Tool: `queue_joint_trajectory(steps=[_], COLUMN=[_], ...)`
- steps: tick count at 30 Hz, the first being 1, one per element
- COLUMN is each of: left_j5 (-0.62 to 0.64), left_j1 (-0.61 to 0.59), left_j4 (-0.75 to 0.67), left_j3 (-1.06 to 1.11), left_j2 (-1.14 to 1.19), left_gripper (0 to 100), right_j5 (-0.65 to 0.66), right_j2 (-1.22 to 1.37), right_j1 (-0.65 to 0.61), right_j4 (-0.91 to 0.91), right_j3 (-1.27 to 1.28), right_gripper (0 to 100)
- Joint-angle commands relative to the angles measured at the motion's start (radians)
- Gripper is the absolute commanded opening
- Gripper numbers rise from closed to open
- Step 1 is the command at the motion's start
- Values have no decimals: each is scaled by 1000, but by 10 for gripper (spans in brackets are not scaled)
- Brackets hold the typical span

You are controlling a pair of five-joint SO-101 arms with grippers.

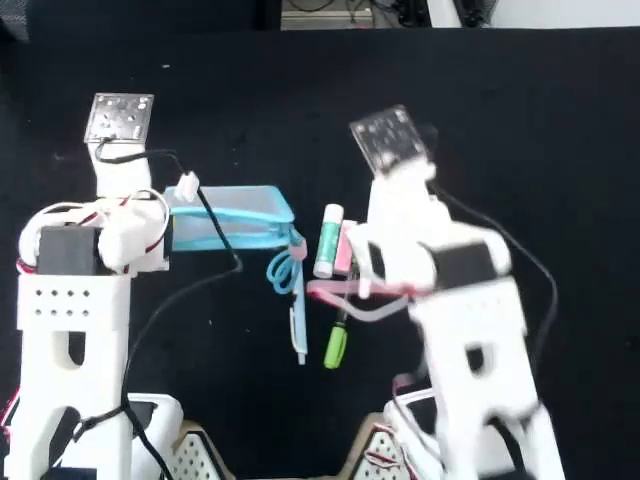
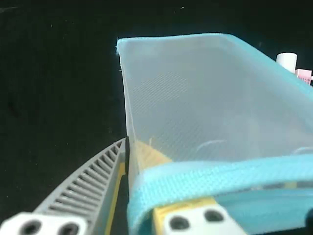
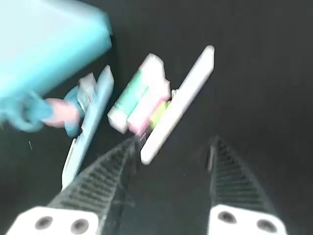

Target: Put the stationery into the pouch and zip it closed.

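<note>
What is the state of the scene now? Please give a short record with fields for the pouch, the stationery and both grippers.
pouch: cyan mesh pouch on the table, held at one edge
left gripper: shut on the pouch edge
right gripper: open, above the stationery, holding nothing
stationery: glue stick, pen and highlighter on the table beside the pouch, outside it
task state: nothing put in that can be seen
</note>
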Motion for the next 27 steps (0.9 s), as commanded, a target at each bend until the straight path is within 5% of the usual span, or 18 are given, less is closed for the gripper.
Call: queue_joint_trajectory(steps=[1,9,16,27], left_j5=[-11,51,58,57], left_j1=[-5,-7,-1,1], left_j4=[-2,25,-57,-104], left_j3=[-31,-45,105,239], left_j2=[31,29,-152,-322], left_gripper=[30,30,30,30], right_j5=[14,5,-196,-204], right_j2=[101,157,372,437], right_j1=[25,31,26,35], right_j4=[-14,-103,-387,-416], right_j3=[-82,-33,128,145], right_gripper=[229,230,230,230])
